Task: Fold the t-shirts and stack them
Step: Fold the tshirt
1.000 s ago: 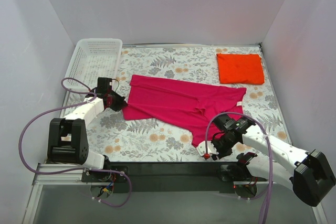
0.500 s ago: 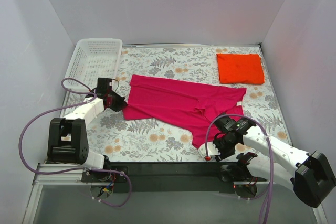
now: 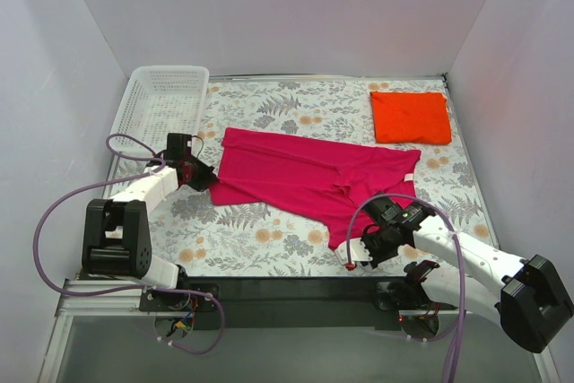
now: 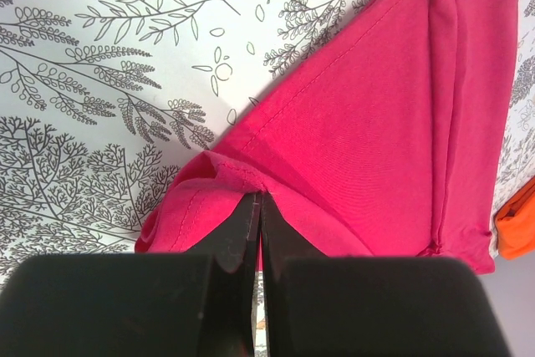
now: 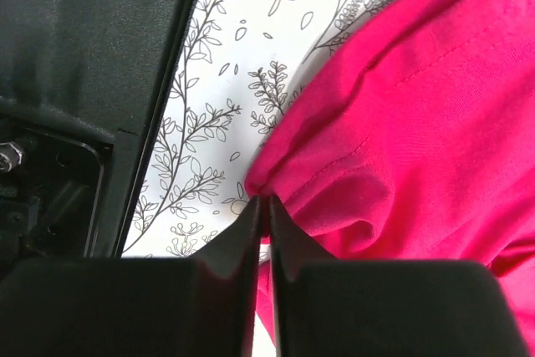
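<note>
A magenta-pink t-shirt [image 3: 305,181] lies spread across the middle of the floral table, partly folded lengthwise. My left gripper [image 3: 208,184] is shut on its left corner; the left wrist view shows the black jaws pinching a bunched pink hem [image 4: 221,186]. At the shirt's near right corner my right gripper [image 3: 352,253] has its jaws shut on the pink edge [image 5: 276,177]. An orange-red t-shirt [image 3: 410,117] rests folded into a rectangle at the back right, apart from both grippers.
A white mesh basket [image 3: 161,107] stands at the back left corner. The black front rail [image 3: 287,289] of the table runs just below the right gripper. White walls enclose the table on three sides.
The right gripper has slid slightly toward the shirt's near corner and its jaws have closed on the pink edge. The left arm and both shirts have stayed put.
</note>
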`<action>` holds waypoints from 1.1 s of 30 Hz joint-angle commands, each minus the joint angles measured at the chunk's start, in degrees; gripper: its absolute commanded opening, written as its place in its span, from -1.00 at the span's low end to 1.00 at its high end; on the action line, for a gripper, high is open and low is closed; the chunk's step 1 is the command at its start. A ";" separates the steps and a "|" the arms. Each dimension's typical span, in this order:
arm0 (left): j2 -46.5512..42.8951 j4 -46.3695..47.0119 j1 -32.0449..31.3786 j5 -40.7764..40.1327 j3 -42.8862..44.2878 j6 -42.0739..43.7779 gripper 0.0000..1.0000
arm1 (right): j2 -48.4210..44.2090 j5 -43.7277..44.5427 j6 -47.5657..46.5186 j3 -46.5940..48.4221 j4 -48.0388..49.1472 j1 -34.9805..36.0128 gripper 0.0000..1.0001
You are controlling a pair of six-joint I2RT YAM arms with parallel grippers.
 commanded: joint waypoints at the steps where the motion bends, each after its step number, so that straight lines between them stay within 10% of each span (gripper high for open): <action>1: -0.33 0.97 0.30 0.43 -0.10 0.78 -1.00 | -0.98 -0.50 2.57 0.94 0.26 0.18 -0.80; 9: -1.39 0.97 0.30 1.23 0.43 1.49 -1.00 | -3.44 -10.60 4.42 18.51 -10.55 -3.42 -0.97; 33: -10.53 -5.00 0.30 3.33 -0.09 1.14 -1.00 | -9.42 -12.20 7.24 33.03 -13.37 -16.78 -0.97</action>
